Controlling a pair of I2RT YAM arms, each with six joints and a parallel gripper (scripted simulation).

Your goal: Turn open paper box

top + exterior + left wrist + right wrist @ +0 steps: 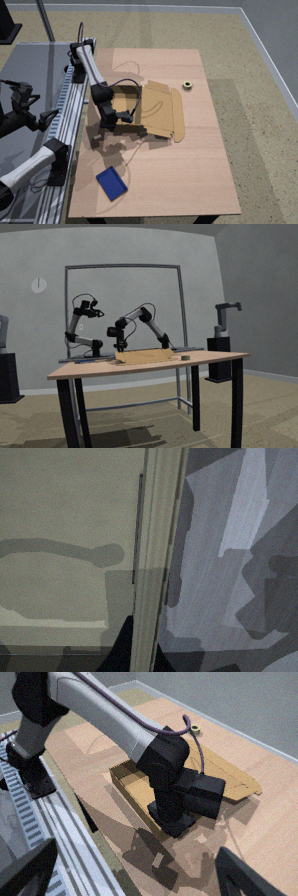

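Left claw (109,127) (120,350) (146,648) (172,826): nearly closed, pinching a thin wall of the box (126,102) (157,548) (131,788), which ran between my fingertips; exact contact was hidden in the top view.

Right claw (49,104) (102,314) (135,856): spread wide, holding nothing, at the left of the top frame, off the counter (164,177) (82,369) (95,767).

Box position: left of centre in the top frame, near the counter's left edge. Lid (158,109) (144,357) (220,767) open, extending right from the box, flaps along its upper and lower sides.

Also noted: tape roll (184,86) (185,357) (192,729) upper right of the lid; blue notebook (111,183) lower left, apart from the box.
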